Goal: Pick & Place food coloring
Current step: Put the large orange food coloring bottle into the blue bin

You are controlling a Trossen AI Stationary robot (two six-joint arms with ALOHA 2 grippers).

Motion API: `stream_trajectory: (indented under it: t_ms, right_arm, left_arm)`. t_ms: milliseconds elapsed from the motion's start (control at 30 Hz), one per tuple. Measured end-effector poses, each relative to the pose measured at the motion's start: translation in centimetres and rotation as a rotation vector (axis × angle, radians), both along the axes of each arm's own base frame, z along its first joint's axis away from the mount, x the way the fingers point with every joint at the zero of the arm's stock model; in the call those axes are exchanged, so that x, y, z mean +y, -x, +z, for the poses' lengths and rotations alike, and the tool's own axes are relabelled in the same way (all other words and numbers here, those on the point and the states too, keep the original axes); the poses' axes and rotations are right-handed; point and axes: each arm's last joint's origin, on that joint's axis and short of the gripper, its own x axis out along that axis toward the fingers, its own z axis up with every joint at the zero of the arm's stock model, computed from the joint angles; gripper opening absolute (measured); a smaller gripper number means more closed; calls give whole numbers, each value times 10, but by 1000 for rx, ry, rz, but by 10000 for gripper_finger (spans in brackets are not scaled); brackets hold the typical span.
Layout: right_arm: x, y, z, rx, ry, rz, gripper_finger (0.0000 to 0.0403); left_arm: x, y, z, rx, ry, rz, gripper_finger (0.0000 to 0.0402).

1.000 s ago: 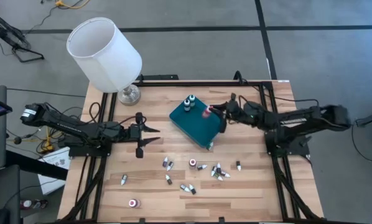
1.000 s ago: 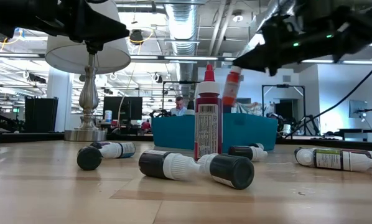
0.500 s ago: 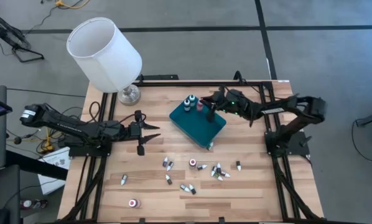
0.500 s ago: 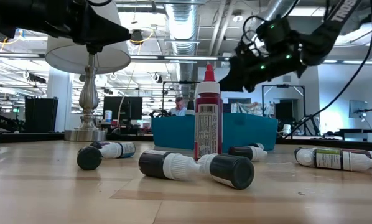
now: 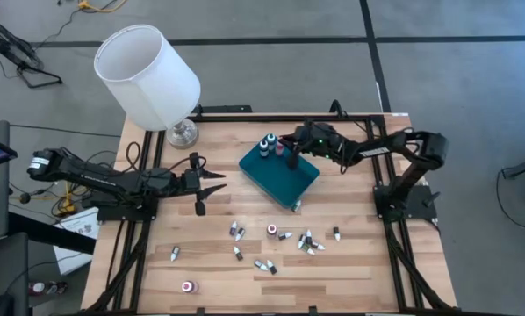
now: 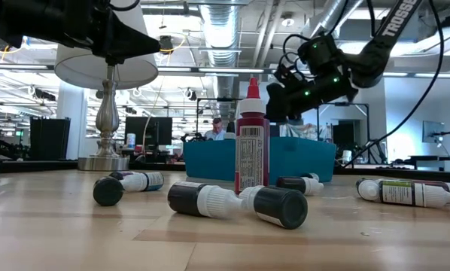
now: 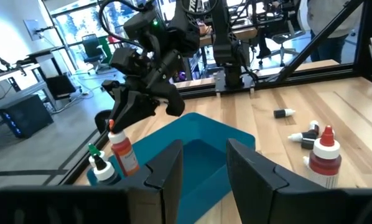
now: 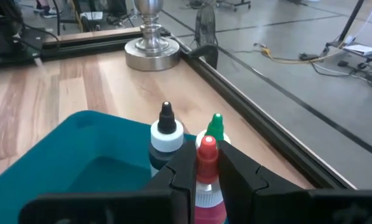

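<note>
Step in hand: the placing half of a pick and place; the right claw (image 5: 284, 149) hangs over the far corner of the teal tray (image 5: 291, 180), clamped on a red-capped dropper bottle (image 8: 206, 163).
Right claw: fingers pressed to the bottle's neck on both sides, bottle upright, its body down inside the tray's corner by the look of it.
Already in the tray: a black-tipped bottle (image 8: 166, 134) and a green-tipped bottle (image 8: 216, 124), standing just beside the held one.
Left claw: waits over the tabletop (image 5: 359, 263) left of the tray (image 5: 212, 185), fingers apart and holding nothing.
Remaining food coloring: most bottles lie scattered on the near half of the tabletop, a cluster (image 5: 308, 241) in front of the tray and a pink-topped one (image 5: 188, 286) alone near the front edge.
Next move, as a judgement: lower until the bottle's base rests on the tray floor, part the fingers, then lift straight up so the two neighbours are not knocked over.
Right wrist view alone: shows how close the held cap stands to the two placed bottles.
Left wrist view alone: shows the held bottle (image 7: 122, 151) from the side, with the right claw gripping it from the side.
Low view alone: shows a tall red bottle (image 6: 251, 139) standing upright among lying ones, hiding much of the tray; whether the held bottle touches the tray floor cannot be told from any view.
</note>
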Motion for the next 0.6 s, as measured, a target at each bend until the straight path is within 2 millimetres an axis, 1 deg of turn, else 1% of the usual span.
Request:
stream_trajectory:
  t_ms: [167, 600]
  right_arm:
    - [-1, -3, -3, 14, 9, 7, 43]
    - [0, -2, -5, 35, -1, 10, 49]
  left_arm:
    - [0, 0, 0, 0, 0, -1, 116]
    - [0, 0, 0, 4, -1, -1, 116]
